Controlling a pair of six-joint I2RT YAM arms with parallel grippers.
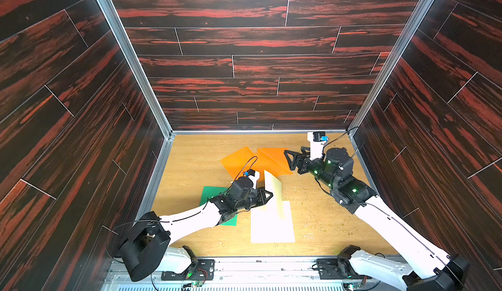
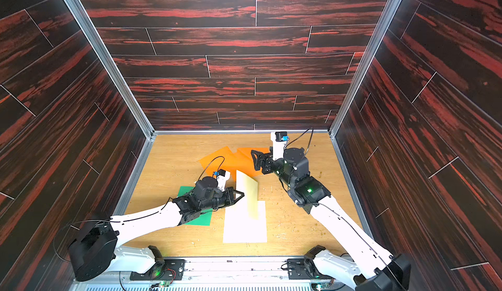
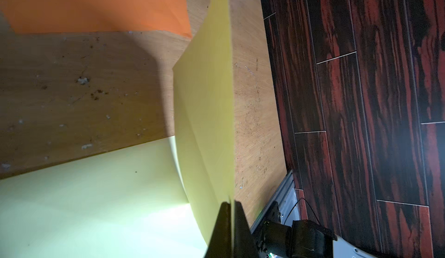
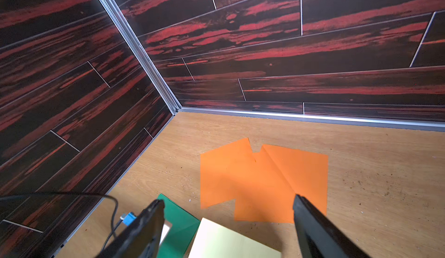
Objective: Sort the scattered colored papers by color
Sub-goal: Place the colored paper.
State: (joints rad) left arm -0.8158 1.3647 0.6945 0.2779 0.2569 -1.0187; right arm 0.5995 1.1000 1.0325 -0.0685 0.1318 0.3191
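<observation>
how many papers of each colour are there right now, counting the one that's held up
orange papers: 2, overlapping
green paper: 1, partly hidden by the left arm
cream papers: 2, the flat cream paper and the lifted cream paper pinched in the left claw
total: 5 in view; sheets stacked exactly under others can't be counted

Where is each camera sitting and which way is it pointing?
Top views: overhead, looking down on the table; left arm, right arm show.
Left wrist: on its arm, facing along the shut left gripper at the held cream sheet.
Right wrist: facing past the open right gripper at the orange sheets.
Both wrist views share the orange sheets.
</observation>
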